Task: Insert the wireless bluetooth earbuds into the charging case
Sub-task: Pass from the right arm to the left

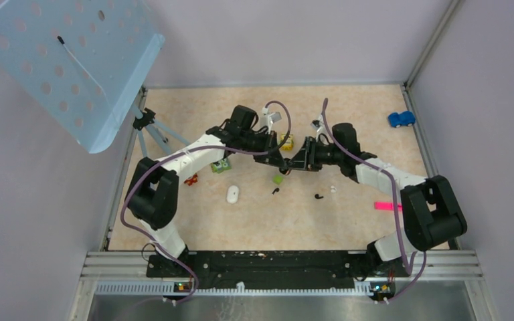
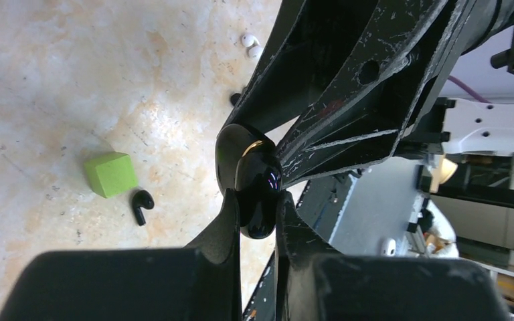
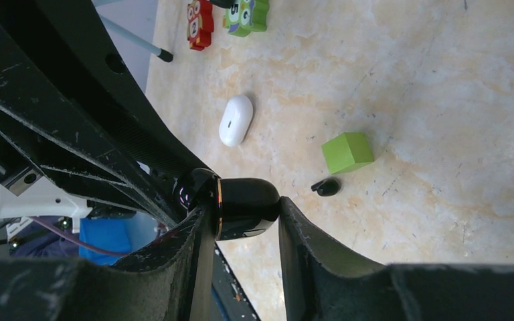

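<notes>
The charging case (image 2: 258, 175) is glossy black with a thin gold seam, and it hangs above the table between both grippers. My left gripper (image 2: 258, 200) is shut on one end of it. Facing it, my right gripper (image 3: 244, 215) is partly open around the other end of the charging case (image 3: 247, 204). In the top view the two grippers meet at mid-table around the case (image 1: 292, 162). One black earbud (image 1: 276, 191) lies on the table beside the green cube (image 1: 278, 178), also seen as the earbud (image 2: 140, 206) and the earbud (image 3: 326, 187). A second earbud (image 1: 318, 196) lies to its right.
A white oval case (image 1: 233, 194) lies left of the earbuds. Small toy blocks (image 1: 221, 166) and a yellow toy (image 1: 286, 142) sit near the left arm. A blue car (image 1: 401, 119) is at the far right, a pink strip (image 1: 388, 206) by the right arm, a tripod (image 1: 150, 127) at the left.
</notes>
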Tool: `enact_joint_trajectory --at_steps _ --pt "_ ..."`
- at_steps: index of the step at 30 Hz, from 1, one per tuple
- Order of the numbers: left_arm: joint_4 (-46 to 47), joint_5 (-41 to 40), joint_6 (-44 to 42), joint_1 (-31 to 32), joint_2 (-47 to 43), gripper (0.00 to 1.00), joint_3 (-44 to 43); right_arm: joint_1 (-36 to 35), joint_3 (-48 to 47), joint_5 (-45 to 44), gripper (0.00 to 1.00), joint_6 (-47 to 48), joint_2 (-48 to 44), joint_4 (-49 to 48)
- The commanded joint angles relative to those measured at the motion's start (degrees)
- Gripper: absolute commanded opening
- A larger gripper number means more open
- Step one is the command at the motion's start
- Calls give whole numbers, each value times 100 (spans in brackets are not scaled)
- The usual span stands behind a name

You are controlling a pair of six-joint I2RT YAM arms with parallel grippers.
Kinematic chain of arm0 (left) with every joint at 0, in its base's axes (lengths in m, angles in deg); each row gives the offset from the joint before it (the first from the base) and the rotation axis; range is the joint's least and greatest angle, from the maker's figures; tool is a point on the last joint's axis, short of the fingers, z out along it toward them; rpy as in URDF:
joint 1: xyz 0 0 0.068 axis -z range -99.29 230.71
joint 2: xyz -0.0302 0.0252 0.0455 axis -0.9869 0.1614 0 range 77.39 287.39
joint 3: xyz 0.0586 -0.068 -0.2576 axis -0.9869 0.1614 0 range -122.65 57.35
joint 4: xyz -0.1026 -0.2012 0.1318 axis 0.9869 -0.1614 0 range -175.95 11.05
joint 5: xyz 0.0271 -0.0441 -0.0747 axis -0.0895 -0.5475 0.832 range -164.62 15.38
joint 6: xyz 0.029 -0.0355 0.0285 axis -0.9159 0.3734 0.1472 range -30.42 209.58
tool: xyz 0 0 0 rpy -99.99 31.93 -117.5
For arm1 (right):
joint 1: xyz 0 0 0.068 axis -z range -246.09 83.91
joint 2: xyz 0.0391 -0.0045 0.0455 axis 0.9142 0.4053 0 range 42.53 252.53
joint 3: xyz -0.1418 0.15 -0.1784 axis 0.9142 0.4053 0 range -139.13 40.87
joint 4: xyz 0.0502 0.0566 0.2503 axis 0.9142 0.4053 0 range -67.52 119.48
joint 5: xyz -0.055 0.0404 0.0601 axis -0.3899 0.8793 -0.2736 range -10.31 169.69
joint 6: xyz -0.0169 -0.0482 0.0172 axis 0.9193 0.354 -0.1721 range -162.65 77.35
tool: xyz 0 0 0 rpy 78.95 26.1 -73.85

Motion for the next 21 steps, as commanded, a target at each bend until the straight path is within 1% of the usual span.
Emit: enact_joint_trajectory --at_steps 1,4,8,11,14,16,19,21 --pt "756 611 547 -254 -412 0 386 43 -84 -144 37 129 -336 -103" --pt "1044 814 801 -394 -451 0 563 39 -101 -208 42 150 -388 -37" --pt "1202 812 962 -496 -475 0 712 44 -115 -471 45 207 -583 136" --pt "1539 944 1185 -605 -538 0 918 42 -144 -619 46 299 -679 301" --pt "1549 935 1234 -658 -564 0 972 42 -179 -874 46 415 -797 534" --pt "1552 902 1234 -684 -591 0 1005 45 -204 -1329 48 529 -937 764" --pt "1553 839 1241 -705 -633 0 1071 40 -249 -2278 49 886 -1210 1420" --pt "1572 810 1281 -735 -658 0 1115 40 -211 -2983 52 1134 -1413 1869"
